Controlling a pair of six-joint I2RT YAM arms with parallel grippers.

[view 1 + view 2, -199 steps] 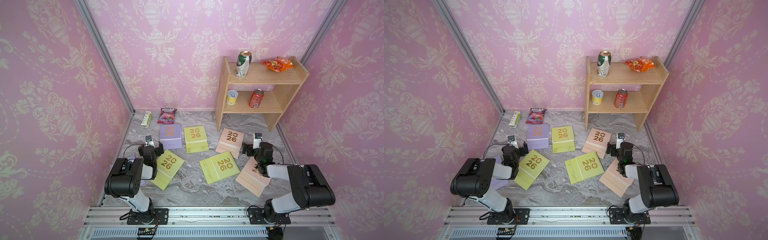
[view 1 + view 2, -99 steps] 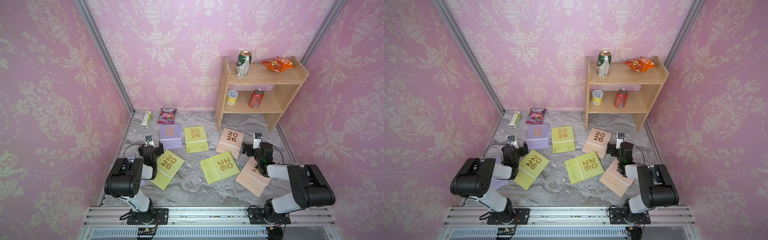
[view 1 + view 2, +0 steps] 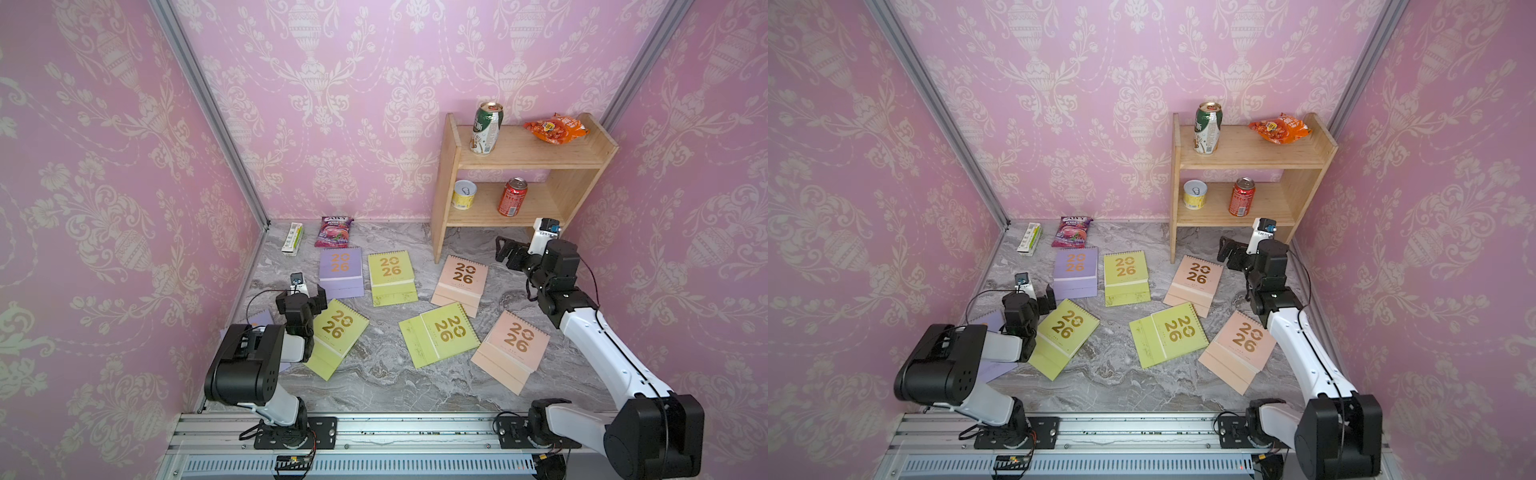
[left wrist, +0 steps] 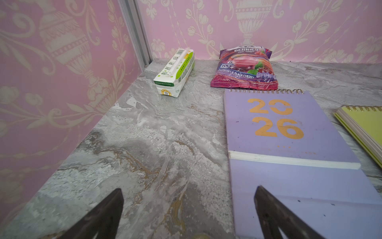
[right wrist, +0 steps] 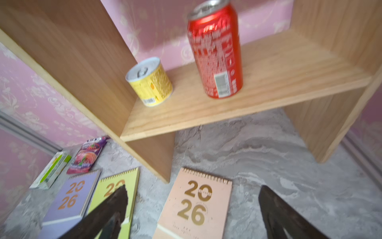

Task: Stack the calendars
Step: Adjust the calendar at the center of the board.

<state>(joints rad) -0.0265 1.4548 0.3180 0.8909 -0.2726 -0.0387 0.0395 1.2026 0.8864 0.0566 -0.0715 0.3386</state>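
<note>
Two claws, both spread wide with nothing between the fingers. Left gripper (image 4: pixel 186 217) sits low over the marble tabletop (image 4: pixel 144 144); right gripper (image 5: pixel 192 188) hangs higher, in front of the wooden shelf (image 5: pixel 227 115).

Nearest to the left gripper: far lilac calendar (image 4: pixel 289 144), flat, just ahead and to the robot's right of the claw; spiral at the far end, long axis running away from the claw. One finger overlaps its near flap in the left wrist view; contact cannot be told.

Nearest to the right gripper: far peach calendar (image 5: pixel 198 204), flat, ahead and below, framed between the fingers; spiral toward the shelf, long axis roughly in line with the claw.

Other calendars, all flat and single: far yellow-green calendar (image 3: pixel 390 272) between those two; near yellow-green calendar (image 3: pixel 336 332) beside the left arm; middle yellow-green calendar (image 3: pixel 442 332); near peach calendar (image 3: pixel 513 345) beside the right forearm; near lilac calendar (image 3: pixel 259 320), mostly hidden under the left arm.

Judgement: no stack begun; each arm is better placed for the calendar before it, and thin flat covers likely call for an edge grip.

View notes: only the top views show the four near calendars; only the wrist views show the finger gaps plainly; right wrist view is blurred.

Not for stacking: berry candy pouch (image 4: pixel 244 68), drink carton (image 4: pixel 175 72), red can (image 5: pixel 215 49), yellow tin (image 5: pixel 151 82)
</note>
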